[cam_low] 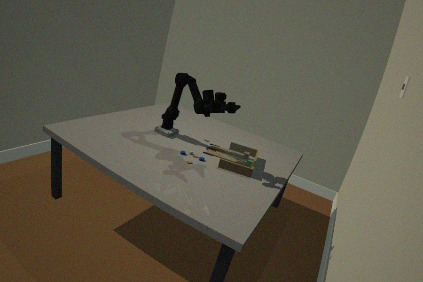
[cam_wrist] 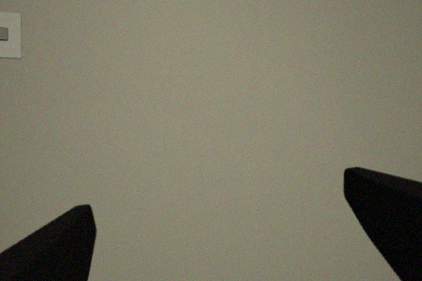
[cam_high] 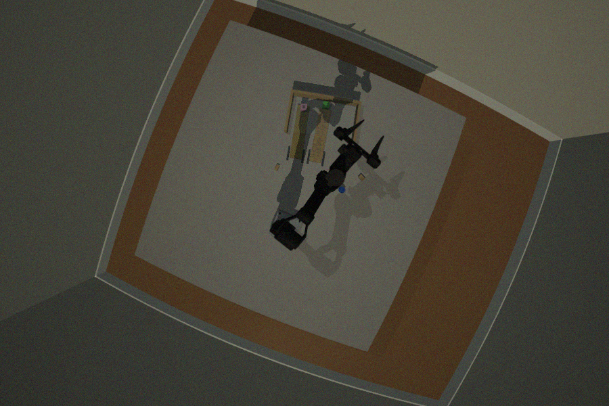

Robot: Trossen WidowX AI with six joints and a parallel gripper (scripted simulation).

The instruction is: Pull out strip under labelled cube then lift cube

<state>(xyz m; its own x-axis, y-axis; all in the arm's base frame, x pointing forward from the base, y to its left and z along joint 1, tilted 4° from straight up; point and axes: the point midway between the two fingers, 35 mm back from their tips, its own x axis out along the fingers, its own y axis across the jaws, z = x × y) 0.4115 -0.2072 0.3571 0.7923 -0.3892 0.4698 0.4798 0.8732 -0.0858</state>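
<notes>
Two cubes, pink (cam_high: 303, 106), green (cam_high: 325, 105), on strips

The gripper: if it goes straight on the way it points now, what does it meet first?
Probably only the bare wall. The open gripper points level above the table, with nothing between it and the wall; the distance is unclear.

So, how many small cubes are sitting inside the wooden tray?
2. A pink cube and a green cube sit side by side at the wooden tray's far end, away from the arm. Others may be hidden.

Tool (cam_wrist: 218, 199) fingers wide apart, facing wall (cam_wrist: 225, 81).
</notes>
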